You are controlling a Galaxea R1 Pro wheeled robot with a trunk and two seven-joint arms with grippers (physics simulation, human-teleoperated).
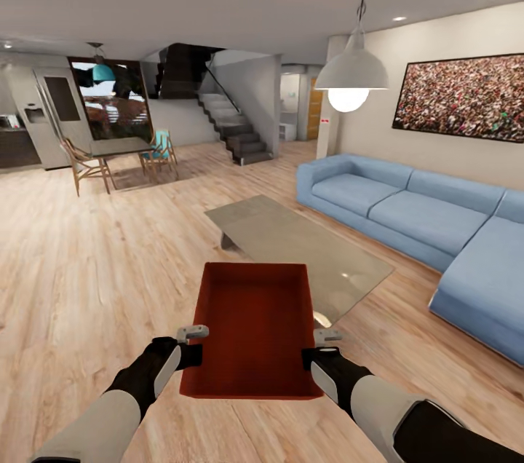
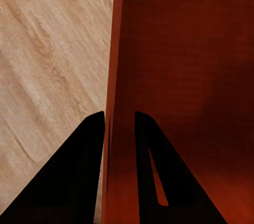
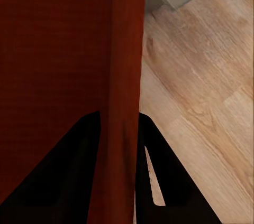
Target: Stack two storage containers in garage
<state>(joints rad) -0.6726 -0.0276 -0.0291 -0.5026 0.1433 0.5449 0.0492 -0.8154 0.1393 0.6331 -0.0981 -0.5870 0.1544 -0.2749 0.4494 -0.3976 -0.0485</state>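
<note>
Head view: storage container [image 1: 255, 328] held up over living room planks, left gripper [image 1: 191, 346] and right gripper [image 1: 320, 348] each pinching a side wall. Thin-wall pinches may slip while driving; glass table [image 1: 291, 244] close ahead.

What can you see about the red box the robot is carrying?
The red box is an orange-red, open-topped rectangular bin with low plain walls and nothing inside. It hangs level above the wood floor, in front of the glass table. The left hand pinches its left wall and the right hand its right wall.
</note>
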